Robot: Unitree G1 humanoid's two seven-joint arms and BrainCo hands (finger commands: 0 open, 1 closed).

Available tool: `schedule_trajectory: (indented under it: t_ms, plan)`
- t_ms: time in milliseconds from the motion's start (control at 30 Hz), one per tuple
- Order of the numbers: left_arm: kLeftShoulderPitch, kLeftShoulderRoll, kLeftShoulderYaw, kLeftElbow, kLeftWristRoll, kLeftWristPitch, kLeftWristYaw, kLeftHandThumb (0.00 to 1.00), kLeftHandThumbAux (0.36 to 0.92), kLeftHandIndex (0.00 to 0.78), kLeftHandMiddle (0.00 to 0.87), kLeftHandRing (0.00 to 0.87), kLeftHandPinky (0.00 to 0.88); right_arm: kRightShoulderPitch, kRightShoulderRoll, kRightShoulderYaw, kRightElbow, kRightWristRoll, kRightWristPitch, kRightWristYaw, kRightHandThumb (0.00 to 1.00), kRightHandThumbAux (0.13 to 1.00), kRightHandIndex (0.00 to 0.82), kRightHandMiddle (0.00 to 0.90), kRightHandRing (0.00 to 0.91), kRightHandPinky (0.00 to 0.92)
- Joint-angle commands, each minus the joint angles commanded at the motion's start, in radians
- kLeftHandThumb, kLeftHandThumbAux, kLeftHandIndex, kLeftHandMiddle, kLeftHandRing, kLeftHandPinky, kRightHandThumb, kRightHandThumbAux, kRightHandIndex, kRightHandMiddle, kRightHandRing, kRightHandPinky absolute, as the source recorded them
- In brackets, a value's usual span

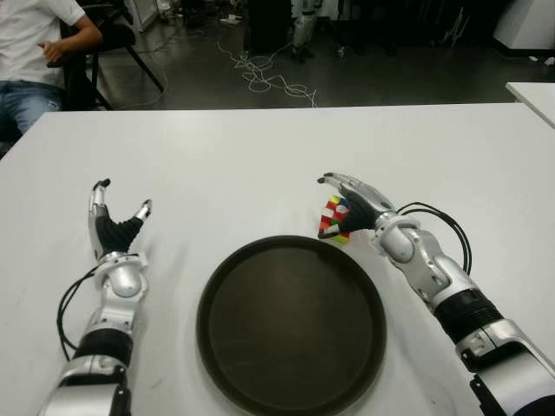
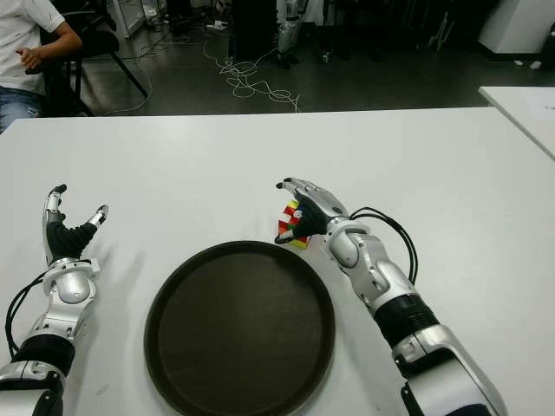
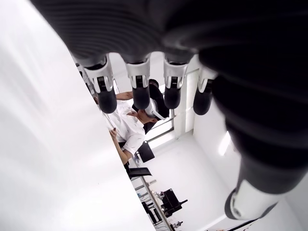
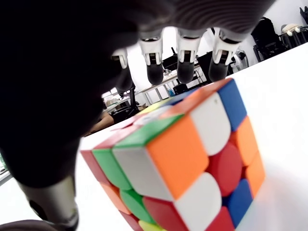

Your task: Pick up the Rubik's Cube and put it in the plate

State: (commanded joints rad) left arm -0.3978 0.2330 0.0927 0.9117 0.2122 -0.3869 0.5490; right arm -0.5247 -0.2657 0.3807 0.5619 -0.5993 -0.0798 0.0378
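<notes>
The Rubik's Cube [image 1: 333,217] stands on the white table [image 1: 260,165] just beyond the far right rim of the dark round plate [image 1: 210,295]. My right hand [image 1: 351,201] is against the cube's right side, its palm toward it and its fingers [image 4: 185,60] stretched straight out past the cube's far side, not curled around it. In the right wrist view the cube [image 4: 183,159] fills the space in front of the palm and sits on the table. My left hand [image 1: 117,221] shows to the left of the plate, fingers [image 3: 139,89] spread and holding nothing.
A person [image 1: 35,52] sits beyond the table's far left corner. Cables [image 1: 260,74] lie on the floor behind the table. The corner of a second white table [image 1: 533,95] shows at the far right.
</notes>
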Motion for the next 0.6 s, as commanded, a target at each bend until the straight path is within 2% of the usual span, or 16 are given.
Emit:
schedule_trajectory:
  t_ms: [367, 600]
  plan:
    - [0.002, 0.006, -0.011, 0.004, 0.022, -0.016, 0.018, 0.0, 0.729, 0.051, 0.053, 0.03, 0.017, -0.008, 0.004, -0.005, 0.034, 0.003, -0.005, -0.032, 0.0, 0.792, 0.0, 0.0, 0.0, 0.033]
    - [-0.001, 0.002, -0.006, 0.007, 0.01, -0.012, 0.015, 0.0, 0.699, 0.048, 0.057, 0.033, 0.025, -0.008, 0.001, -0.002, 0.042, 0.0, -0.002, -0.033, 0.0, 0.794, 0.0, 0.0, 0.0, 0.037]
